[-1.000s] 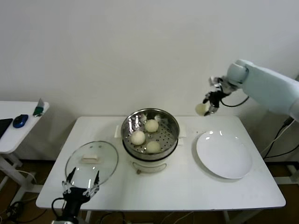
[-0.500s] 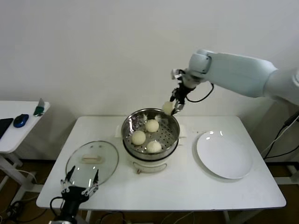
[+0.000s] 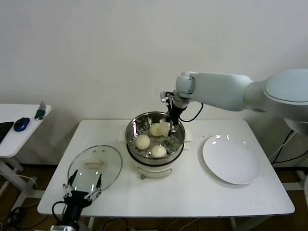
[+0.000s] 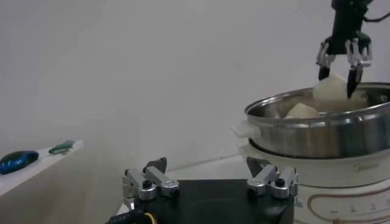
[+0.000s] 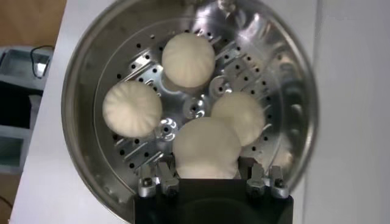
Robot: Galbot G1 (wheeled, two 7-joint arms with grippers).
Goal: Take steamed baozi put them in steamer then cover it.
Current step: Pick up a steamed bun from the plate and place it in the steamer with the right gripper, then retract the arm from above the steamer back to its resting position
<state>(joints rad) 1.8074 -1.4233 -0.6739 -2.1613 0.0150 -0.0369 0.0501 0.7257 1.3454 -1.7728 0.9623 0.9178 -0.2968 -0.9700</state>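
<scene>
The steamer, a shiny steel pot on a white base, stands mid-table with three cream baozi on its perforated tray. My right gripper reaches down inside its far right rim, shut on another baozi. In the right wrist view this baozi fills the gap of the right gripper, just above the tray beside the others. My left gripper hangs open and empty at the table's front left, by the lid; in its own view the left gripper faces the wall, with the steamer off to the right.
A round glass lid lies flat on the table left of the steamer. A bare white plate lies to the steamer's right. A side table at far left carries a blue mouse. A white wall stands close behind.
My right arm has swung left from above the plate's far side to over the steamer and lowered the baozi into the pot. The left arm has stayed put.
</scene>
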